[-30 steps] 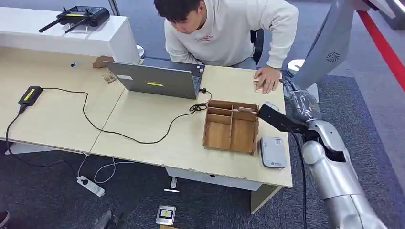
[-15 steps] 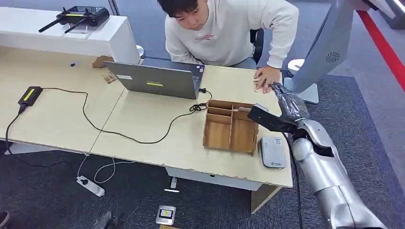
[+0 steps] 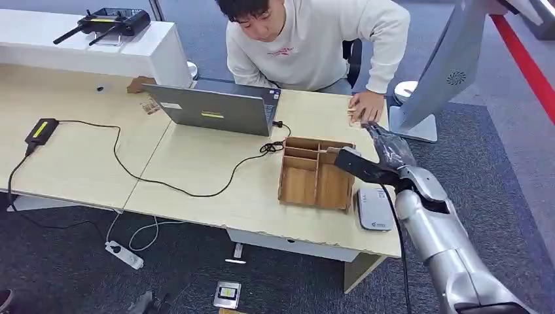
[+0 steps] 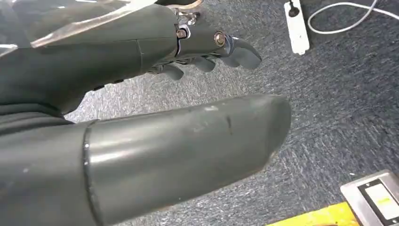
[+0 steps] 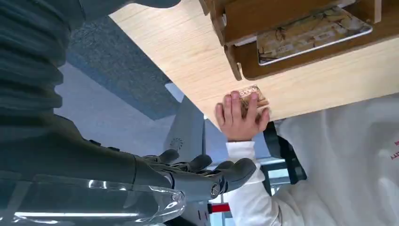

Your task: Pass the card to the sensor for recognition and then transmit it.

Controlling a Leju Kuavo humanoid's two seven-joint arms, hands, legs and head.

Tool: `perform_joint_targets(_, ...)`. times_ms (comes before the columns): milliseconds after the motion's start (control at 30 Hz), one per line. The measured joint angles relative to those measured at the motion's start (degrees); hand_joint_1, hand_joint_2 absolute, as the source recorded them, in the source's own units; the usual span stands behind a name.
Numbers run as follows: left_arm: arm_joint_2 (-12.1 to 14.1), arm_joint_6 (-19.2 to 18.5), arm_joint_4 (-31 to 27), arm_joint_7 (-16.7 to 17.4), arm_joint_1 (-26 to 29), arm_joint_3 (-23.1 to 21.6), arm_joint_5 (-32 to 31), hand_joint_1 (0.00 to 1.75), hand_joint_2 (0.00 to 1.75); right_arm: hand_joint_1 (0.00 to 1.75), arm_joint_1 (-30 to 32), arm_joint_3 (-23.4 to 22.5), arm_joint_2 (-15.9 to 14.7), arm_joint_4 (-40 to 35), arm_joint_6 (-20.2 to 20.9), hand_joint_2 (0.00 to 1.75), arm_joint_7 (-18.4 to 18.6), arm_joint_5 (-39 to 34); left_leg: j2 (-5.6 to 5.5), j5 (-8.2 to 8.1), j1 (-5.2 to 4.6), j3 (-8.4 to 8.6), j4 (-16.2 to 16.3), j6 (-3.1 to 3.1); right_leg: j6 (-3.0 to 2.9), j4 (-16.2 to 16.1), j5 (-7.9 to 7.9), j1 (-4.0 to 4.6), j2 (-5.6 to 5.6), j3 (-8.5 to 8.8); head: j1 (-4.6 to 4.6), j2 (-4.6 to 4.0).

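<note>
Card (image 5: 313, 34) stands tilted in a compartment of the wooden tray (image 3: 317, 173), just ahead of your right hand (image 3: 387, 146) and not held by it. In the right wrist view you can see its printed face resting against the tray's inner wall. Your right hand hovers over the counter (image 3: 216, 173) at the tray's far right corner, fingers apart and holding nothing, its dark thumb reaching toward the tray's right edge. Just behind the hand, toward the robot, you have the grey sensor (image 3: 374, 209) lying flat on the counter beside the tray. Beyond the hand a person's hand (image 3: 366, 106) presses on the counter edge over a second card (image 5: 251, 96) (small, patterned like the first). Further off to the hand's left sits a laptop (image 3: 216, 108), with a black cable (image 3: 163, 183) trailing across the counter to a small black box (image 3: 40, 131). Your left hand (image 4: 207, 52) hangs over the grey carpet, fingers loosely curled in with nothing in them. Near it on the floor you can see a white power strip (image 4: 296, 28).
</note>
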Motion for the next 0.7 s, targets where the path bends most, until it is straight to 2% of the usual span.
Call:
perform_joint_targets(200,0.00,-0.20,0.00,0.68,-0.19,-0.02,-1.68,0.00,0.00,0.00,-0.10,0.02,0.31,0.65,0.33,1.75,-2.08,0.00,0.00,0.00,0.00,0.02,0.01,0.00,0.00,0.00,0.00,0.00,0.00,0.00,0.00,0.00)
perform_joint_targets(700,0.04,-1.73,-0.02,1.27,-1.45,-0.11,-3.58,0.00,0.00,0.00,-0.57,0.46,0.92,0.65,1.79,1.75,-2.34,1.27,0.00,0.00,0.00,0.02,0.00,0.00,0.00,0.00,0.00,0.00,0.00,0.01,-0.02,0.00)
